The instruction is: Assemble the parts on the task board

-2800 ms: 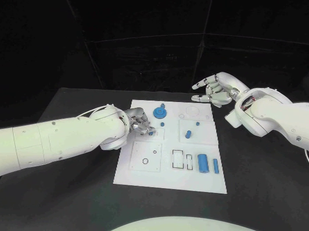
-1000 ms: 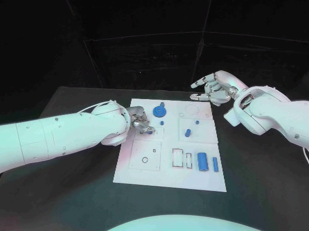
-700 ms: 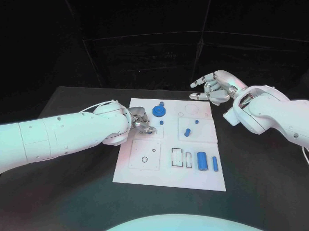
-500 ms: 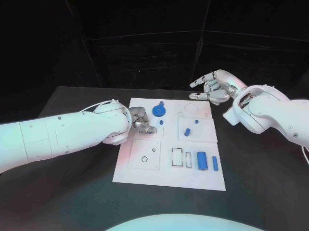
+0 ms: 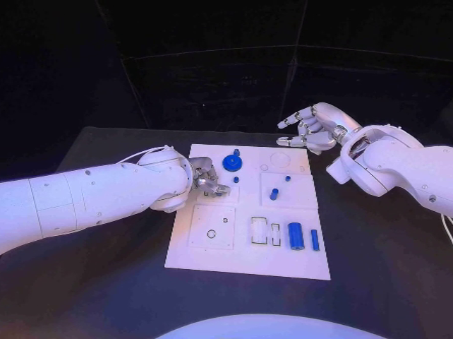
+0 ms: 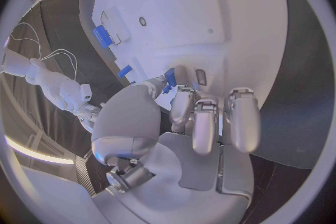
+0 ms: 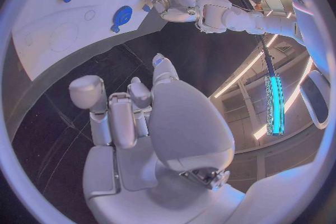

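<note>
The left hand [image 5: 208,182] is lying over the task board [image 5: 249,260] at its left edge, its fingers [image 6: 199,123] curling round a small blue part [image 6: 168,78]; the part is mostly hidden, so whether it is actually being pinched cannot be told. The right hand [image 5: 313,128] is hovering off the board's far right corner, fingers apart and holding nothing. Compared with a moment ago, both hands are sitting almost where they were.
</note>
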### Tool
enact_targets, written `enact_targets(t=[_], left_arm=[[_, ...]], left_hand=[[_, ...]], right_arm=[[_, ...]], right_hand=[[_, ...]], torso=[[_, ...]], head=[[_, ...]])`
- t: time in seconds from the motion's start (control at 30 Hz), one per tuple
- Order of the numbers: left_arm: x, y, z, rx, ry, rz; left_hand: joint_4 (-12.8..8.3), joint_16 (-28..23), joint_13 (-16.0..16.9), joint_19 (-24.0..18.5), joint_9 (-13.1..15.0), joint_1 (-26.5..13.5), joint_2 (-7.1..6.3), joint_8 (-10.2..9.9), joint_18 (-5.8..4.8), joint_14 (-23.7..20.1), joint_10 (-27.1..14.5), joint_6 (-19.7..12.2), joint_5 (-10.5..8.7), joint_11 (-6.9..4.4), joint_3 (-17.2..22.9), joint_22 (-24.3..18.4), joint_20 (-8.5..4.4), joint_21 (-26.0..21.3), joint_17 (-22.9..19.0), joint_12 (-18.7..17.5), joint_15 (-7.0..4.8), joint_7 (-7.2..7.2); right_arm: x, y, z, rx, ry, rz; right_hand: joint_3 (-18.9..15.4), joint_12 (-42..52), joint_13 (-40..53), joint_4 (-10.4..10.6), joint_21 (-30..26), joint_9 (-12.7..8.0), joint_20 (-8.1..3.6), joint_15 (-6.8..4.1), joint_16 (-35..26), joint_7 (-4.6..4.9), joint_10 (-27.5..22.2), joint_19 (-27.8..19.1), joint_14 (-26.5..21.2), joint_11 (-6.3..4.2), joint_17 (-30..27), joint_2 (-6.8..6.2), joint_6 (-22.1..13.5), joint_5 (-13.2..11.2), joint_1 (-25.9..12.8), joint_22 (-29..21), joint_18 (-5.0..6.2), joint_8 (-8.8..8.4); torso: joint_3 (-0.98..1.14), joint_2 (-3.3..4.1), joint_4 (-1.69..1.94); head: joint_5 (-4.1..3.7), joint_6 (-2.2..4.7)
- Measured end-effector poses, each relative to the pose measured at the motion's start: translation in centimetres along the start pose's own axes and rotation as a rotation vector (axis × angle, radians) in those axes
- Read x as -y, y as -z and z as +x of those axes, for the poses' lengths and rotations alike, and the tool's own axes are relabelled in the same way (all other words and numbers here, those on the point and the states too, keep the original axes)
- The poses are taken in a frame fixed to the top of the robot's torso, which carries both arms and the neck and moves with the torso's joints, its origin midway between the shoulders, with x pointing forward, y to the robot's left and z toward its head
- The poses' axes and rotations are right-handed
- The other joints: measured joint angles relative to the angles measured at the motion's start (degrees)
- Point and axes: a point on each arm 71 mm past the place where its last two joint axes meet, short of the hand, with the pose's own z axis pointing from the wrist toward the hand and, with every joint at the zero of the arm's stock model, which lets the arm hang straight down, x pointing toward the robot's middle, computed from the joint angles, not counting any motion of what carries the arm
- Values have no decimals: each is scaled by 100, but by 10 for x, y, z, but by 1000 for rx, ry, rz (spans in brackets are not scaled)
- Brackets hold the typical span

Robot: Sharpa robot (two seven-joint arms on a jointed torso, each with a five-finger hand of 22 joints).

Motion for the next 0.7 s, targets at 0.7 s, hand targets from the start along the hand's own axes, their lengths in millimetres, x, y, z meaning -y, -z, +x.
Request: enact_targets(t=[0.7], left_arm=[[14, 24, -56, 100, 64, 59]], left_hand=[[270, 0, -41, 17, -12, -189, 23, -26, 0, 20, 20, 20, -23, -20, -1122, 0, -17, 0, 0, -8, -20, 22]], right_arm=[[5, -2, -3, 9, 3, 11]], right_hand=[[-18, 0, -9, 18, 0, 0, 0, 0, 0, 0, -18, 0, 0, -17, 0, 0, 0, 0, 0, -18, 0, 0]], torso=[[-4, -1, 8]], head=[[-2, 9]])
